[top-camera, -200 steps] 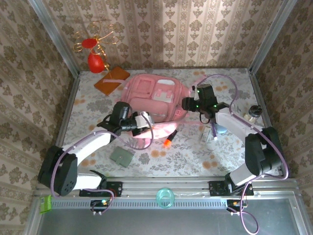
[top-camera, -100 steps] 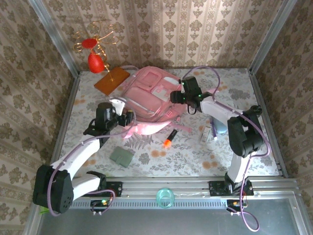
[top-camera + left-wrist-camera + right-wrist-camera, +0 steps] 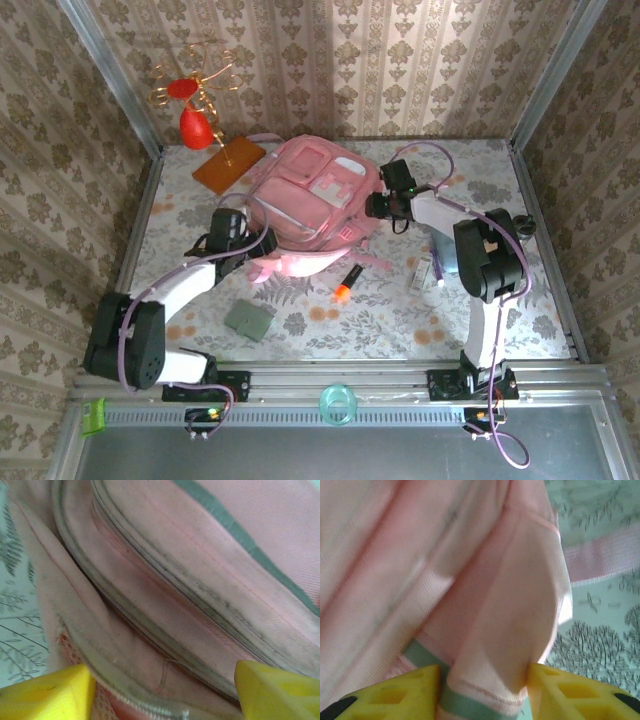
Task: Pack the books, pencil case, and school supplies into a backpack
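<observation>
Nearest the arms, a grey-green pouch (image 3: 248, 318), perhaps the pencil case, lies well in front of the backpack (image 3: 315, 195); the marker (image 3: 346, 284) lies just off the backpack's near edge, and a pale stick (image 3: 424, 272) rests off its near right corner; none of these is packed; the left gripper (image 3: 262, 243) sits at the backpack's near left corner, and its wrist view shows the fingers (image 3: 47, 694) wide apart with the zipped seam running between them, nothing clamped; the right gripper (image 3: 376, 206) is at the backpack's right side, its fingers (image 3: 395, 692) closed on a fold of pink fabric with green trim; the step in hand looks like getting the backpack open; next, the left fingers need the zip pull, not yet visible, while the right steadies the fabric
</observation>
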Motion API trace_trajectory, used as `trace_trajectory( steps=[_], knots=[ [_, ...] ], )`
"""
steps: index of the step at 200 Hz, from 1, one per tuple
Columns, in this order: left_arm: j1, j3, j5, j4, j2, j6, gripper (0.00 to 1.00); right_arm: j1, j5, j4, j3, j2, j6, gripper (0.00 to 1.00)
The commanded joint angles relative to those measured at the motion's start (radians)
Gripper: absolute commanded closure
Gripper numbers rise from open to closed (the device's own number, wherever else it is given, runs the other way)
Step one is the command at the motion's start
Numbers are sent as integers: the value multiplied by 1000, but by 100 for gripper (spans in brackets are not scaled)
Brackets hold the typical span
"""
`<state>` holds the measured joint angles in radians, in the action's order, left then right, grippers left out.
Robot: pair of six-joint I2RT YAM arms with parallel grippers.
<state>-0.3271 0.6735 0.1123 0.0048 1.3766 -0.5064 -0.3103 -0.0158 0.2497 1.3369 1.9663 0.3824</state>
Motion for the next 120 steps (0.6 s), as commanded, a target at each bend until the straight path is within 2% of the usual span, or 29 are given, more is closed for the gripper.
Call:
trace_trajectory(
  steps=[1, 46, 56, 68, 88, 120],
  knots=[
    [3, 41, 82, 43, 71, -40, 29, -8, -64, 57, -93, -60, 58, 61],
    [4, 114, 89, 57, 179, -12, 30, -8, -110, -54, -275, -158, 137, 83],
    [5, 133, 87, 63, 200, -5, 30, -10, -131, -73, -307, -186, 159, 85],
    [7, 167, 80, 56, 233, 11, 30, -21, -142, -95, -349, -224, 187, 86],
    [16, 248, 75, 43, 301, 38, 30, -47, -169, -145, -403, -277, 219, 80],
    [52, 422, 57, -7, 403, 69, 29, -93, -212, -163, -393, -306, 199, 72]
  ],
)
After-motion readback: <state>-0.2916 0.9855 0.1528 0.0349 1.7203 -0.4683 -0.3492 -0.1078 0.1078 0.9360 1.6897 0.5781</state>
